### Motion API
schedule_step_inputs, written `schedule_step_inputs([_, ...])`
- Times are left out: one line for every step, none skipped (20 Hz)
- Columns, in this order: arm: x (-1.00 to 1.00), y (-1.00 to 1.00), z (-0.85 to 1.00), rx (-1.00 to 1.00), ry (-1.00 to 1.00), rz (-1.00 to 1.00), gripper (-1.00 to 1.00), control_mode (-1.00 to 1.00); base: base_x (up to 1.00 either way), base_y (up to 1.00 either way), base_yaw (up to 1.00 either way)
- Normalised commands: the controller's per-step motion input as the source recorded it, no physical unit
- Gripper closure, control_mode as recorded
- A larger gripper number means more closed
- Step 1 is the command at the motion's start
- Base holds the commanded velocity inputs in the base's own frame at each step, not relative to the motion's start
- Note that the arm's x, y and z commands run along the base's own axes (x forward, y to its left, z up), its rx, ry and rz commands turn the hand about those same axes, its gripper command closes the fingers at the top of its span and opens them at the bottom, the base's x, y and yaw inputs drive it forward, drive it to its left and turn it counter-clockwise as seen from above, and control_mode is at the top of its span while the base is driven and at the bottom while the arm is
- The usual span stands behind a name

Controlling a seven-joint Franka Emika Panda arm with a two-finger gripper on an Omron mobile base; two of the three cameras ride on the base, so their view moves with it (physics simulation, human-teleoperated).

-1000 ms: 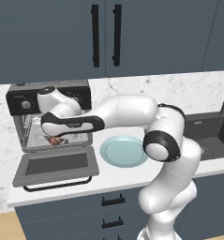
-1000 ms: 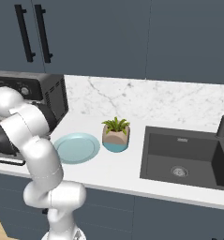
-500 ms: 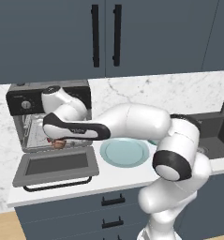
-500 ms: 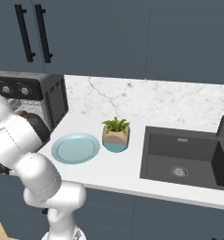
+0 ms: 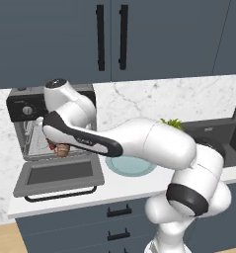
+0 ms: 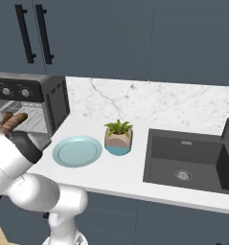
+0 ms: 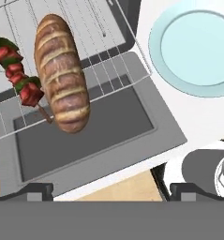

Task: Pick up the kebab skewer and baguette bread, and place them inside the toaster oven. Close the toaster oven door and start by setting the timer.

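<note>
The toaster oven [image 5: 25, 105] stands at the counter's left with its door [image 5: 60, 174] dropped flat open. In the hand view the baguette bread [image 7: 62, 75] lies on the wire rack [image 7: 108, 56], its near end poking past the rack's front edge over the door [image 7: 169, 136]. The kebab skewer [image 7: 15, 70] rests beside it on the rack, touching its side. My gripper [image 7: 111, 192] hovers above the door, open, fingertips [image 7: 38, 190] wide apart with nothing between them. From the right base view the baguette [image 6: 13, 120] peeks out of the oven [image 6: 34, 88].
A light blue plate [image 5: 132, 165] sits right of the oven door. A small potted plant [image 6: 118, 139] stands beyond it, then a dark sink [image 6: 192, 162]. My forearm crosses the oven mouth in the left base view. Dark cabinets hang above.
My elbow and upper arm have swung forward and grown larger in both base views. The hand stays by the oven mouth, and the baguette keeps its place at the rack's front.
</note>
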Motion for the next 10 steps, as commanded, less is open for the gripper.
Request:
schedule_step_inputs([-1.00, 0.00, 0.01, 0.00, 0.00, 0.00, -1.00, -1.00, 0.00, 0.00, 0.00])
schedule_step_inputs([-1.00, 0.00, 0.00, 0.00, 0.00, 0.00, -1.00, -1.00, 0.00, 0.00, 0.00])
schedule_step_inputs([-0.94, 0.00, 0.00, 0.00, 0.00, 0.00, -1.00, -1.00, 0.00, 0.00, 0.00])
schedule_step_inputs([-0.85, -0.01, 0.00, 0.00, 0.00, 0.00, -1.00, -1.00, 0.00, 0.00, 0.00])
schedule_step_inputs([-0.79, -0.07, -0.10, 0.00, 0.00, 0.00, -1.00, -1.00, 0.00, 0.00, 0.00])
schedule_step_inputs([-0.67, -0.14, -0.21, 0.00, 0.00, 0.00, -1.00, -1.00, 0.00, 0.00, 0.00])
schedule_step_inputs([-0.46, -0.22, -0.20, 0.00, 0.00, 0.00, -1.00, -1.00, 0.00, 0.00, 0.00])
schedule_step_inputs([-0.31, -0.24, -0.22, 0.00, 0.00, 0.00, -1.00, -1.00, 0.00, 0.00, 0.00])
schedule_step_inputs([-0.09, -0.30, -0.24, 0.00, 0.00, 0.00, -1.00, -1.00, 0.00, 0.00, 0.00])
schedule_step_inputs([0.00, -0.34, -0.24, 0.00, 0.00, 0.01, -1.00, -1.00, 0.00, 0.00, 0.00])
